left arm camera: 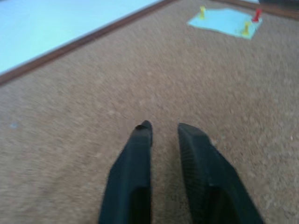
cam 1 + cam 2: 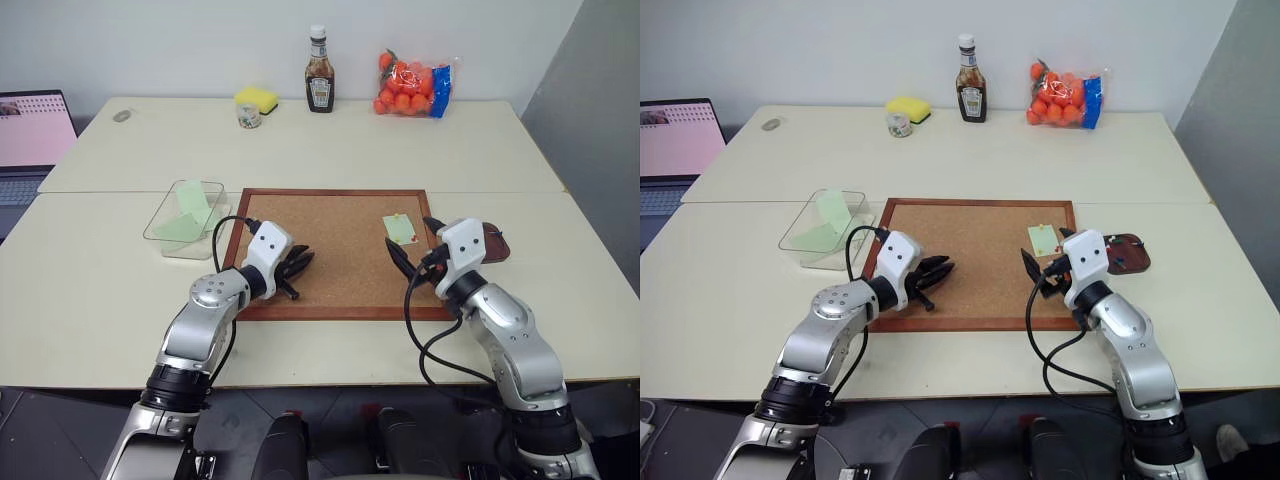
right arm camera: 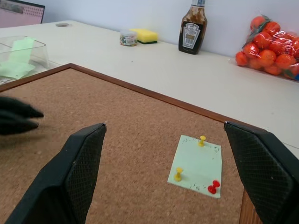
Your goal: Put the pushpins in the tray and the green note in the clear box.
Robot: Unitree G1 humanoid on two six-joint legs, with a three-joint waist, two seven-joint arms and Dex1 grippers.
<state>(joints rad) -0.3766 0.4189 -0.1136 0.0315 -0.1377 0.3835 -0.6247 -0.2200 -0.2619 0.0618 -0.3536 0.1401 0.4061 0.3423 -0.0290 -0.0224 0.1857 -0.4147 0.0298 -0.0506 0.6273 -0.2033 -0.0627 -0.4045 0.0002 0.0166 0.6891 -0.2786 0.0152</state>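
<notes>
A pale green note (image 3: 196,163) lies on the corkboard's right part, held by two yellow pushpins (image 3: 202,140) and a red one (image 3: 213,187). My right gripper (image 2: 415,242) hovers just short of the note with its fingers wide open and nothing between them. The dark reddish-brown tray (image 2: 495,243) sits just off the board's right edge, beside that gripper. My left gripper (image 2: 303,260) is low over the board's left part, shut and empty. The clear box (image 2: 185,250) stands left of the board and holds green slips.
The wood-framed corkboard (image 2: 330,250) fills the table's middle front. At the back stand a sauce bottle (image 2: 319,75), a bag of oranges (image 2: 413,85), a yellow sponge (image 2: 256,98) and a small jar (image 2: 248,116). A laptop (image 2: 30,135) is at the far left.
</notes>
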